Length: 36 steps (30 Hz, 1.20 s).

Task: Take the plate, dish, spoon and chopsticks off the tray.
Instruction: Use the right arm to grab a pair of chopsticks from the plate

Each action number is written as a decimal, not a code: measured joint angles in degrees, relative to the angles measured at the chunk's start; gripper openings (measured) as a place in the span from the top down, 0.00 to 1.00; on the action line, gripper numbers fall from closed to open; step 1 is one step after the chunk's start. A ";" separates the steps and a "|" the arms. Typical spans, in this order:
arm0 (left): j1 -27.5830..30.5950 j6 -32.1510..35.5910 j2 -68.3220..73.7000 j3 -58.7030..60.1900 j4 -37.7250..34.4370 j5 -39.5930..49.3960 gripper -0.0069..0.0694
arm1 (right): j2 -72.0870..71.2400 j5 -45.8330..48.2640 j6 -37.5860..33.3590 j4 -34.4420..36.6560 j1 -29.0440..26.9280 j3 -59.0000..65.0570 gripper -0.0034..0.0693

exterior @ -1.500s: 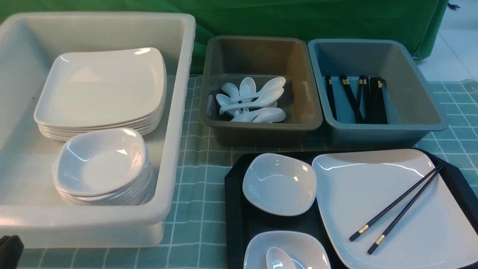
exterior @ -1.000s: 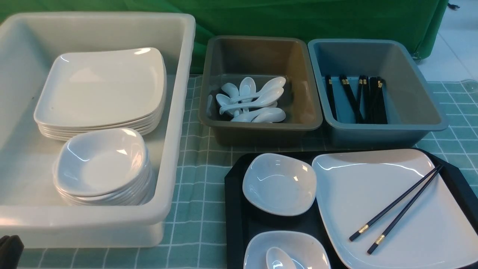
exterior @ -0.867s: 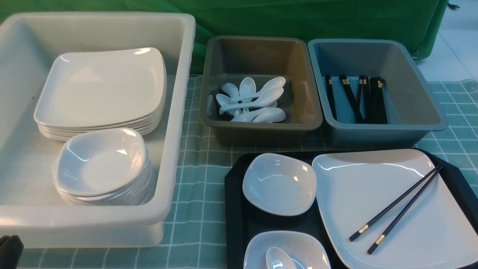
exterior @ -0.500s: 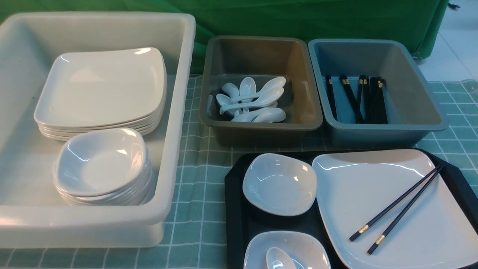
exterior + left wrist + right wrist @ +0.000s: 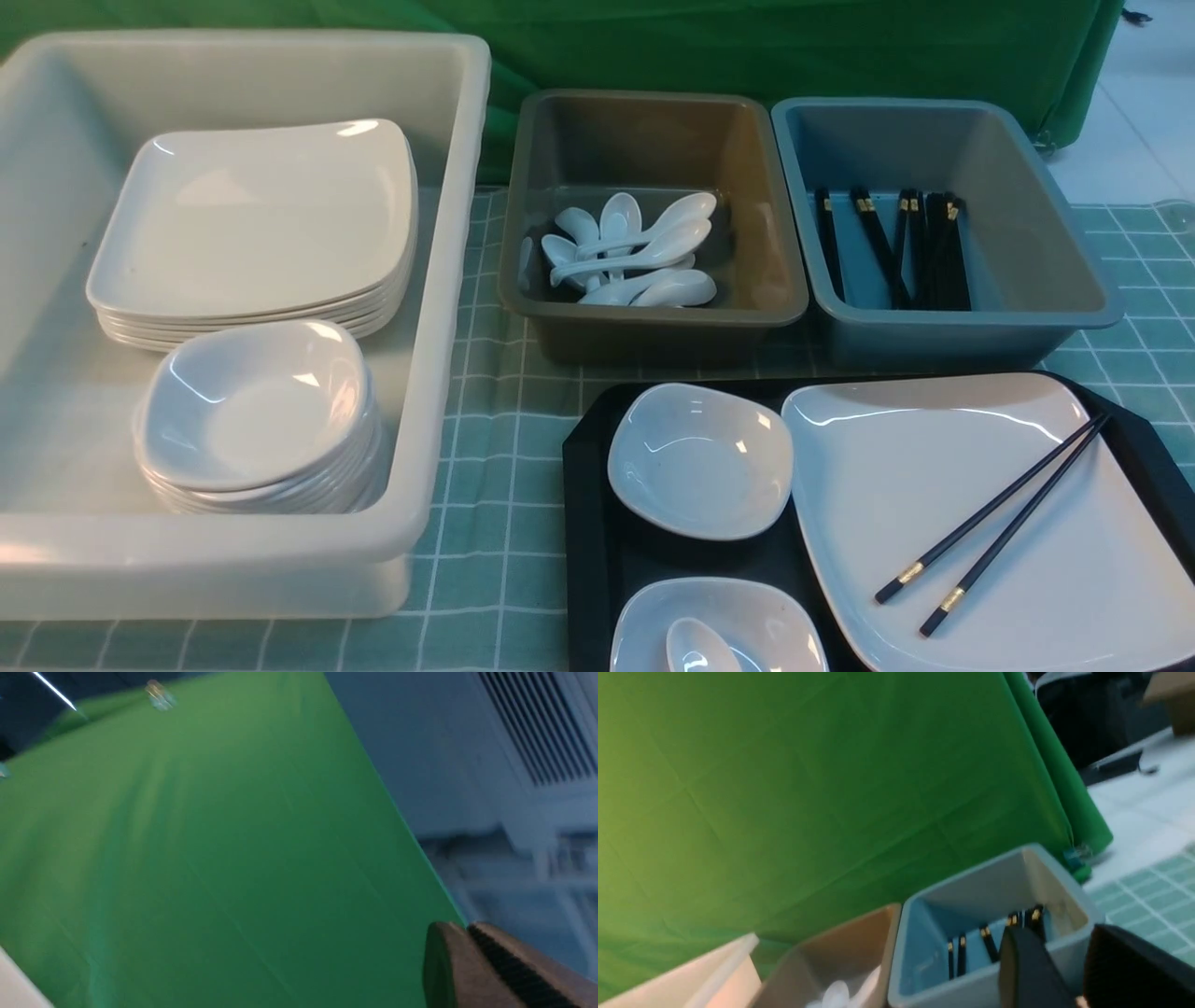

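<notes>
Lying across the glossy white square plate (image 5: pixel 934 467) on the black plastic tray (image 5: pixel 583 523), thin black chopsticks (image 5: pixel 991 507) likely go first; left gripper (image 5: pixel 460 927) clamped closed, empty; right gripper (image 5: pixel 1059 935) slightly parted, seemingly empty.

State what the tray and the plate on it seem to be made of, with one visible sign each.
The tray: matt black, probably plastic; no sharp highlights. The plate: glossy white, ceramic or melamine; bright reflections along its rim.
</notes>
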 joint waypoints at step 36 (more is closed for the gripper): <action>-38.90 33.32 59.73 -36.89 5.24 68.28 0.91 | 88.24 50.42 -13.79 4.74 -1.16 -51.67 0.13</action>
